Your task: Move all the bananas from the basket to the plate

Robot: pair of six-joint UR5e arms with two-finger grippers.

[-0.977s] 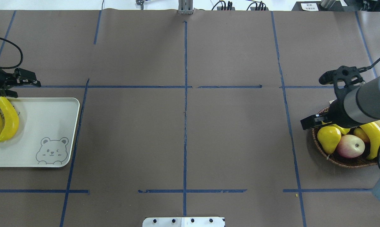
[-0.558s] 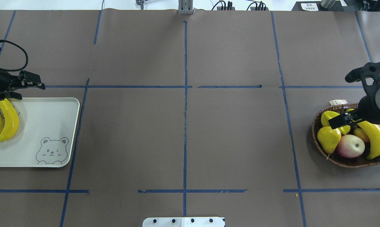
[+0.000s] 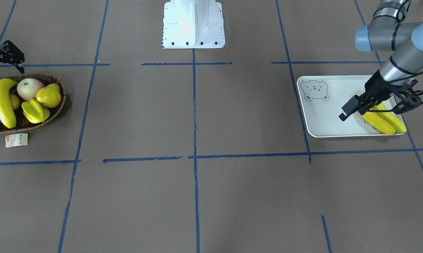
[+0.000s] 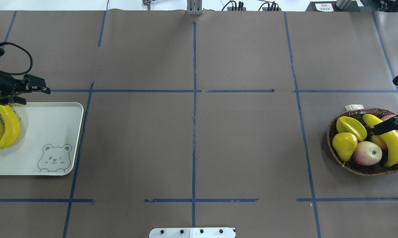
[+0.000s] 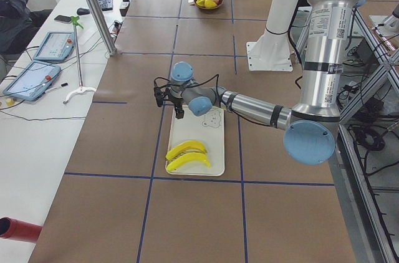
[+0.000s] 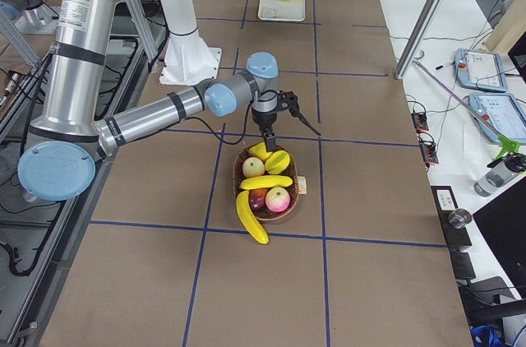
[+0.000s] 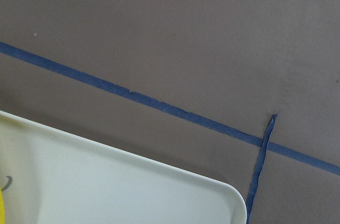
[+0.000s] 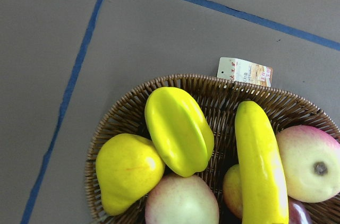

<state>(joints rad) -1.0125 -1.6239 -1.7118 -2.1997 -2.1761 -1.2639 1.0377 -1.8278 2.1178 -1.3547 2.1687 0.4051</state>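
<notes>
Picking the next banana is, we judge, the step in hand. The right gripper (image 4: 392, 126) hangs over the basket (image 4: 360, 170) at the table's right end, its fingers spread wide and holding nothing. In the basket the top banana (image 4: 392, 142) lies across the other fruit, between the starfruit (image 4: 350, 127) and a pale apple (image 8: 311, 165). A second banana (image 6: 252, 219) pokes out over the rim on the side away from the table's middle. At the opposite end, well apart from the basket, two bananas (image 4: 9, 127) lie side by side on the plate (image 4: 53, 132). The left gripper (image 4: 37, 96) hovers above the plate's far edge, fingers apart and empty. We reckon half the job is done.

To grasp well, we would take the top banana first, since nothing covers it. We would turn the wrist so the fingers straddle its narrow width near the middle of its length. Then we would come straight down into the gaps beside it without nudging the starfruit or the apple. The skin looks glossy and hard, so we would close firmly and centred, lest it squirt out or swing. We would lift straight up before travelling, so the woven rim and the pear (image 4: 344, 145) are not dragged along.
</notes>
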